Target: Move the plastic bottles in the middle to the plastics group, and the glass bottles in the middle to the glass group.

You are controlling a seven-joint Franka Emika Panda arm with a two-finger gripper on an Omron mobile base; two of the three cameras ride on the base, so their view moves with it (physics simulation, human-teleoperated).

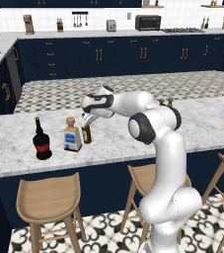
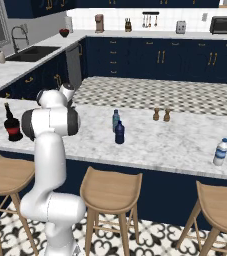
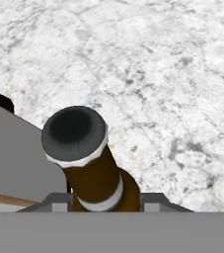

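I had the amber-brown bottle (image 1: 87, 133) down by the glass group, just beside the square clear bottle (image 1: 72, 135) and near the black round-bellied bottle (image 1: 41, 141), so I judged the glass part nearly done. The gripper (image 1: 88, 120) sat over its dark neck; I could not tell whether the fingers gripped it. The navy bottle (image 2: 119, 133) and light blue bottle (image 2: 115, 120) stood mid-counter, well apart from the pale blue-and-white bottle (image 2: 220, 151).

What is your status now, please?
Gripper around brown bottle's neck, looks shut. Bottle beside square bottle and black bottle. Navy bottle and light blue bottle wait mid-counter. Nothing in the way.
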